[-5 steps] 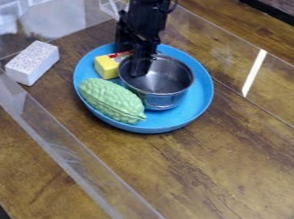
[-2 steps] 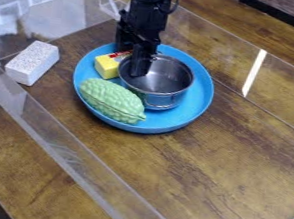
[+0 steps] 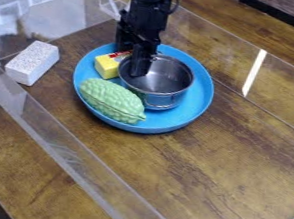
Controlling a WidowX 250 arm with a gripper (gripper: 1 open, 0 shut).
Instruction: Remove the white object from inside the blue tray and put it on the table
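White block (image 3: pixel 33 62), already outside blue tray (image 3: pixel 182 117), looks stiff, light; we'd pinch long sides mid-length. Our gripper (image 3: pixel 139 66) is open by pot (image 3: pixel 168 92).

Looks like a lab to me: a black robot arm (image 3: pixel 146 11) reaches over the blue tray (image 3: pixel 195 99) on a brown wood-grain desk (image 3: pixel 223 171).
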